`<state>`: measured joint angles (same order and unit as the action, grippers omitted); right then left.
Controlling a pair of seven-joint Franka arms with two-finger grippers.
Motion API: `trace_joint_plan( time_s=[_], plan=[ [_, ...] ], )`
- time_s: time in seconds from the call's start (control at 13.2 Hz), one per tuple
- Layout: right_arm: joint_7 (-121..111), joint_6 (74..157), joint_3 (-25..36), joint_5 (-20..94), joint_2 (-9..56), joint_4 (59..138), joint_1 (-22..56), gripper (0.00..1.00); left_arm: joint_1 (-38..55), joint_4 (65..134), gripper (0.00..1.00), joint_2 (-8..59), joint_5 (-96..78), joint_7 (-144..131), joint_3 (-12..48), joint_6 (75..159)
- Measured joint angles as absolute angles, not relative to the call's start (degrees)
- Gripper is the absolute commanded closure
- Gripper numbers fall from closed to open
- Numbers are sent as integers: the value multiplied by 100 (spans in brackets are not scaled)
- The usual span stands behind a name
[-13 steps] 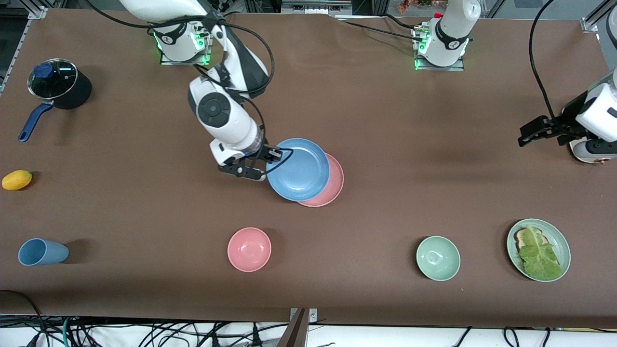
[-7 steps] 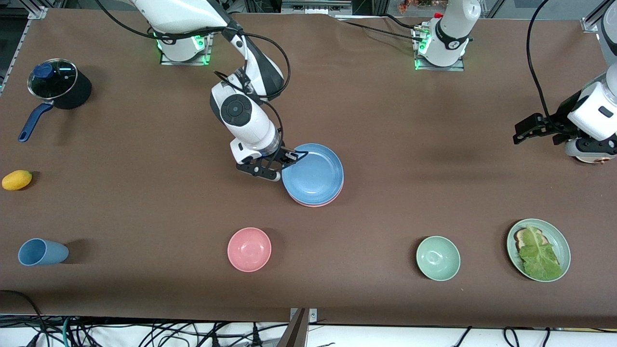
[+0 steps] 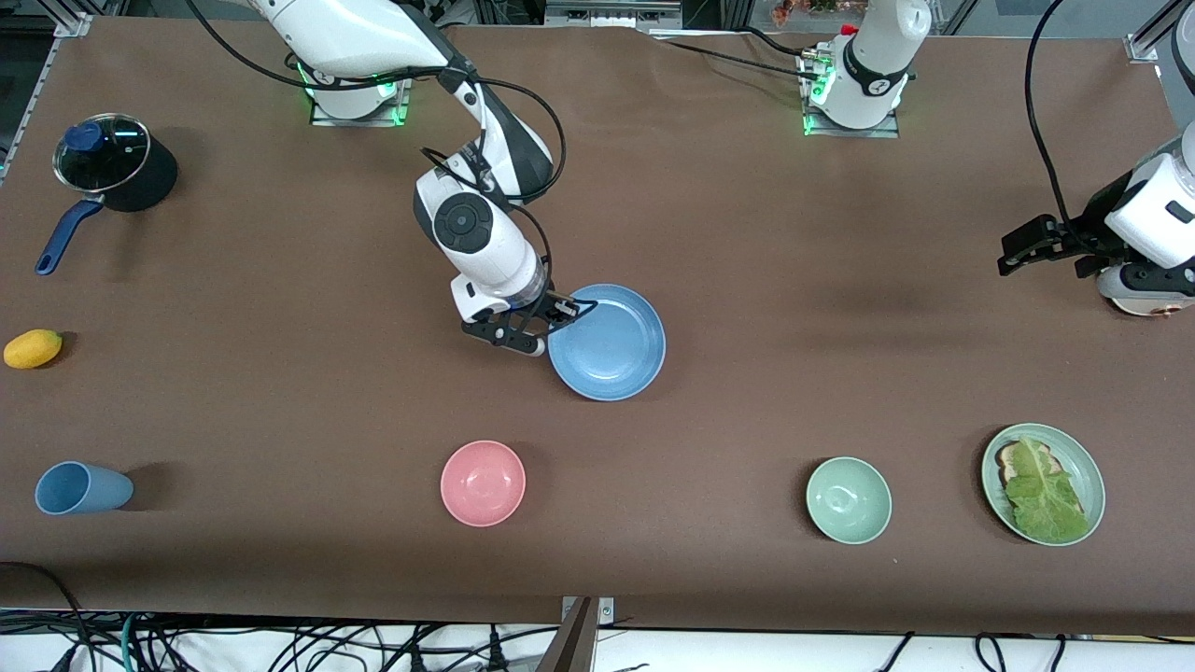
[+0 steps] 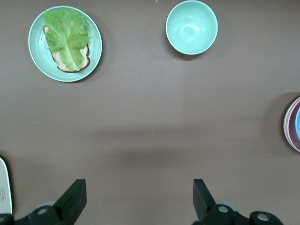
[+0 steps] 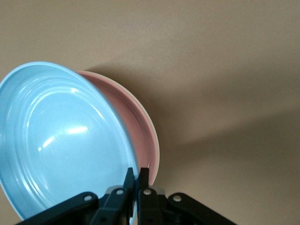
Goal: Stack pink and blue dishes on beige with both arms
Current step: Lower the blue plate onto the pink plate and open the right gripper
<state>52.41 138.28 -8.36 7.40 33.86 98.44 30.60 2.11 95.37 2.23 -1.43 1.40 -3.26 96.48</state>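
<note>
The light blue plate (image 3: 611,347) lies over the pink plate, which it covers entirely in the front view. My right gripper (image 3: 557,315) is shut on the blue plate's rim at the side toward the right arm's end. In the right wrist view the blue plate (image 5: 61,140) tilts up at the gripped edge, between my right gripper's (image 5: 136,174) fingers. The pink plate (image 5: 140,124) shows under it, with a thin cream edge of the beige plate (image 5: 151,125) just below. My left gripper (image 3: 1018,254) (image 4: 138,194) waits open and holds nothing, above the table at the left arm's end.
Nearer the front camera stand a pink bowl (image 3: 483,483), a green bowl (image 3: 848,499) and a green plate with toast and lettuce (image 3: 1083,457). At the right arm's end are a blue cup (image 3: 79,487), a yellow fruit (image 3: 32,348) and a lidded black pot (image 3: 114,173).
My right gripper carried the blue plate toward the left arm's end, from half off the pink plate to squarely over it. The left gripper barely shifted.
</note>
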Motion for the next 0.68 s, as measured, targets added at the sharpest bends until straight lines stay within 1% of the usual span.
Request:
trace_joint_plan(
  time_s=[0.23, 0.3, 0.38, 0.45, 0.53, 0.61, 0.68],
  plan=[
    [5416, 13847, -837, 739, 3431, 9844, 3106, 99, 212, 9429, 0, 203, -143, 140, -323, 9563],
    [5430, 13848, -837, 739, 3437, 9844, 3110, 89, 215, 9415, 0, 202, -143, 140, -314, 9551],
    [5436, 13848, -836, 740, 3439, 9844, 3110, 76, 219, 9414, 0, 202, -143, 140, -304, 9532],
    [5443, 13848, -836, 739, 3440, 9844, 3110, 55, 221, 9414, 0, 202, -143, 140, -300, 9509],
    [5450, 13848, -836, 739, 3441, 9844, 3110, 37, 220, 9414, 0, 202, -143, 140, -301, 9488],
    [5457, 13849, -834, 739, 3441, 9843, 3110, 27, 217, 9414, 0, 203, -143, 140, -304, 9478],
    [5460, 13852, -829, 739, 3441, 9838, 3110, 21, 214, 9414, 0, 203, -143, 141, -308, 9474]
  ],
)
